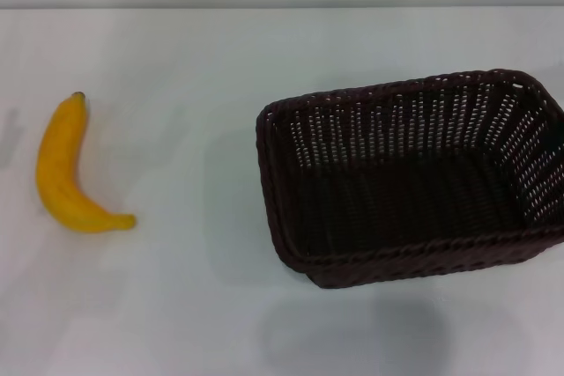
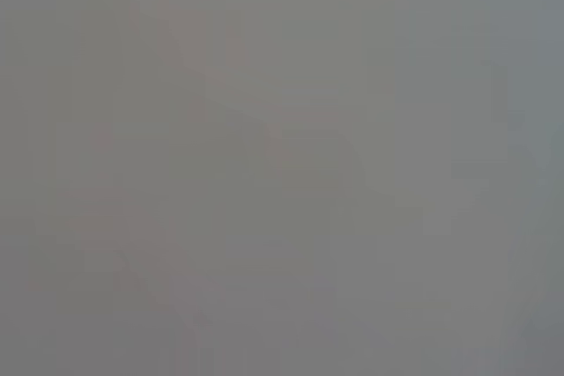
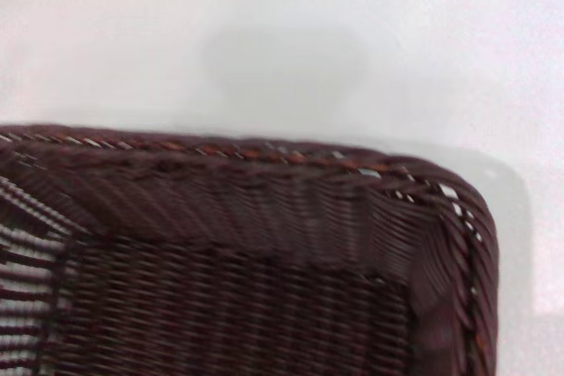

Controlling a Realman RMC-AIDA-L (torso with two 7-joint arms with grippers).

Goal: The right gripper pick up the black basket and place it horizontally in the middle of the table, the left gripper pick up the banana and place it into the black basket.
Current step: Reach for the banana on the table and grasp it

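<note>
One banana (image 1: pixel 63 173) and one basket (image 1: pixel 414 182) are counted on the single bench (image 1: pixel 194 59), two objects in all, and nothing is seen inside the basket.

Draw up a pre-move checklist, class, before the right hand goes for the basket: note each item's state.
1. black basket upright, opening up: ok.
2. Basket holds nothing: ok.
3. Basket in the table's middle: not ok, it sits to the right.
4. banana apart from basket, lying on the left: ok.
5. Right hand above the basket rim: cannot tell, no fingers show.
6. Left hand position: cannot tell, its wrist view shows only grey.
</note>
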